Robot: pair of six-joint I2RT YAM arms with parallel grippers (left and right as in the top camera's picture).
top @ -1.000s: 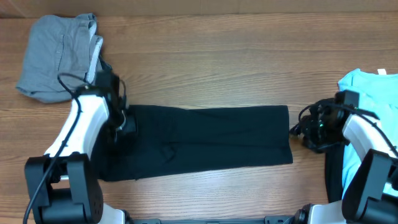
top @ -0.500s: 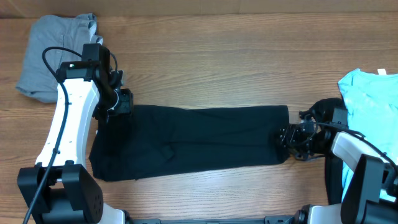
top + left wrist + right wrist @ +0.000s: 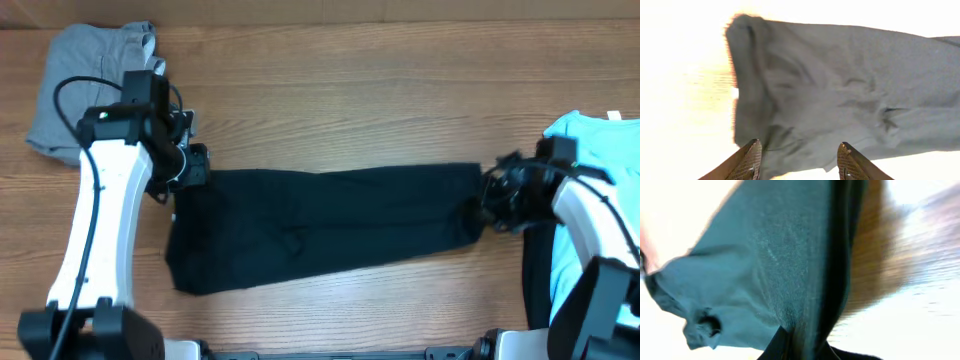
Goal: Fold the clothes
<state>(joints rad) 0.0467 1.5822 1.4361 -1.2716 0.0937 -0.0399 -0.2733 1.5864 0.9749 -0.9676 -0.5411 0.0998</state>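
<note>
The right gripper (image 3: 482, 203) is pressed together on the right end of the black shirt (image 3: 320, 225) and pinches the cloth. The left gripper (image 3: 188, 168) has its fingers spread high above the far left corner. The black shirt lies long across the table (image 3: 350, 90). A grey garment (image 3: 80, 90) lies far left, and a light blue garment (image 3: 590, 150) lies at the right.

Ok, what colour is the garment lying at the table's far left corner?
The garment is plain grey, clearest in the overhead view.
</note>
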